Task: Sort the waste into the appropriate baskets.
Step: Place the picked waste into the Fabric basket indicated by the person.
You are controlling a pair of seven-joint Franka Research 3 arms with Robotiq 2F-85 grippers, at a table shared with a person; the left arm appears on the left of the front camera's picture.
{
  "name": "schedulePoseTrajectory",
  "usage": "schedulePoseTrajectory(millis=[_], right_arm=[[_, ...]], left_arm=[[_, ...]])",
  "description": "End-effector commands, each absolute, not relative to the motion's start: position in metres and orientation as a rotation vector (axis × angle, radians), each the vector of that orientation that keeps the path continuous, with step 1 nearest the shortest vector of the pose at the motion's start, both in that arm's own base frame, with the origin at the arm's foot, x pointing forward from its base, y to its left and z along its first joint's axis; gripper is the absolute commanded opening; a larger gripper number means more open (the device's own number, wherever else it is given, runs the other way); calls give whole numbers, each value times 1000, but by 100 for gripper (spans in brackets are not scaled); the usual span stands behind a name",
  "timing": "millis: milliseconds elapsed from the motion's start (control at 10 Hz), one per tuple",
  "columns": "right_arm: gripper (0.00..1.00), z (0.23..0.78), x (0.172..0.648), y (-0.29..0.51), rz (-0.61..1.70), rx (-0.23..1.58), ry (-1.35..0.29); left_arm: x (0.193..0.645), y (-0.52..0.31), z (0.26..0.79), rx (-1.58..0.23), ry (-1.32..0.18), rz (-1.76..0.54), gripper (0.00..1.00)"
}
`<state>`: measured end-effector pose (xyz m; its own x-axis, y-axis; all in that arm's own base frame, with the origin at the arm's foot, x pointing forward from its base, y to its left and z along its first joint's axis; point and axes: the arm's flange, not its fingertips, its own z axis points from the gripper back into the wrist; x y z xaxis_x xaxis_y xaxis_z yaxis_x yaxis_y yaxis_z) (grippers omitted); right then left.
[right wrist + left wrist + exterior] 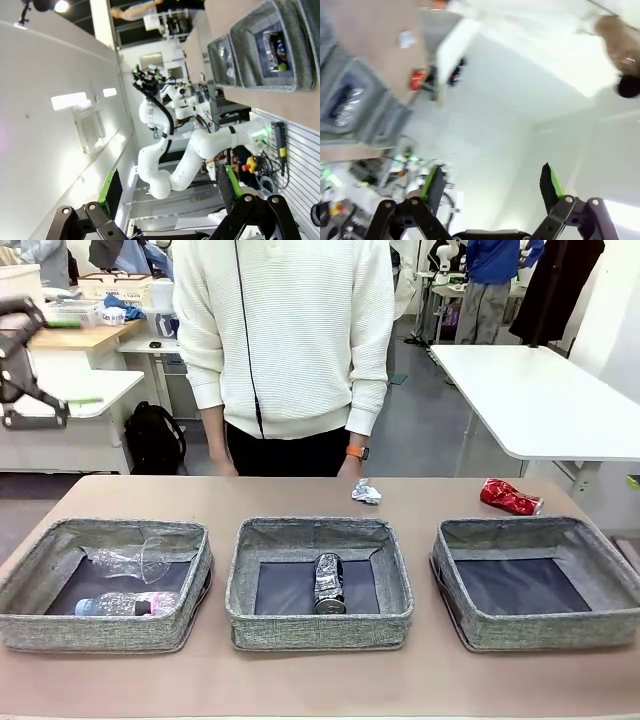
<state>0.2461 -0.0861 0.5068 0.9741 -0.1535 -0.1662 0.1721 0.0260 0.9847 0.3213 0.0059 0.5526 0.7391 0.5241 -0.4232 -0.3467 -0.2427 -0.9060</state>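
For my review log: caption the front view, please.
Plastic bottle and cup in left basket, dark crushed can in middle basket, right basket empty; red can and paper wad on the table.

Three grey woven baskets in a row, left basket [100,632] holding clear plastic cup [130,560] on its side and pink-labelled bottle [125,605] lying flat, middle basket [320,630] holding crushed blue-silver can [329,583], right basket [545,630], white paper wad [366,491] and crushed red can [510,497] on table [420,680] beyond them.

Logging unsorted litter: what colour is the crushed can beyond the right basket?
Red; the crushed can shows best in the front view.
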Motion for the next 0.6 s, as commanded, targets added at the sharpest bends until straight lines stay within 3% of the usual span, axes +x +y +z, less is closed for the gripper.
schedulePoseTrajectory(millis=[0, 100, 200, 300, 500], right_arm=[[100, 508, 244, -87, -237, 1528, 12], [100, 508, 244, -87, -237, 1528, 12], [100, 508, 244, -87, -237, 1528, 12], [100, 508, 244, -87, -237, 1528, 12], [100, 508, 244, -87, -237, 1528, 12]], left_arm=[[305, 3, 512, -1724, -180, 782, 100], [305, 2, 506, -1671, -121, 735, 100], [302, -4, 499, -1502, -83, 596, 100], [295, -13, 499, -1359, -145, 396, 100], [290, -22, 507, -1333, -147, 281, 100]])
